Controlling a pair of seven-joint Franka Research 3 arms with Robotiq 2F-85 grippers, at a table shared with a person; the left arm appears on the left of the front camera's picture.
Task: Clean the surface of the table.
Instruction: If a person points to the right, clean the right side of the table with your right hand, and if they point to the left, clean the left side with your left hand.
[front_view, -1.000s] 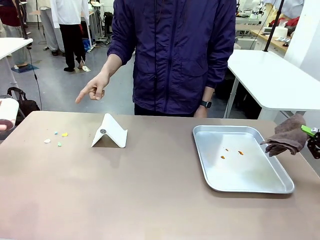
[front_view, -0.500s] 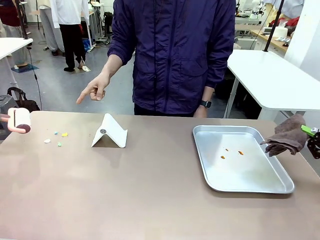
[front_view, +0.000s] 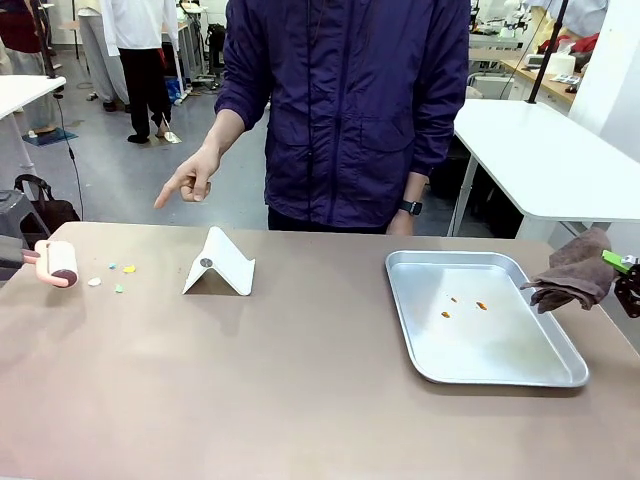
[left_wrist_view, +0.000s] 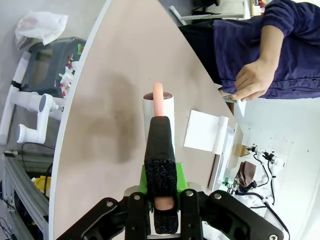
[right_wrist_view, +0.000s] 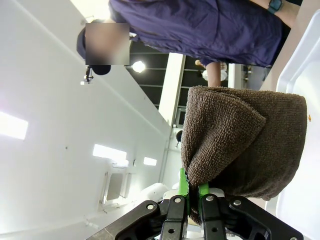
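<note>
Holding a lint roller (front_view: 57, 263) by its pink handle in my clamped left gripper (left_wrist_view: 160, 137), I was at the table's (front_view: 300, 400) left edge, near coloured scraps (front_view: 112, 276). Best lowered flat, then rolled across them. My right gripper (right_wrist_view: 192, 197) pinched a brown cloth (right_wrist_view: 240, 140).

tray (front_view: 510, 345): orange crumbs (front_view: 481, 305) inside | white folded stand (front_view: 225, 265): upright, left of tray

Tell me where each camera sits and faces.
Front: between the arms, facing the person across the table; right gripper at right edge.
Left wrist: looks along left gripper, shut on lint roller, over the table.
Right wrist: looks along right gripper, shut on brown cloth, toward the person.
Shared: front and left wrist both show lint roller, white stand.
</note>
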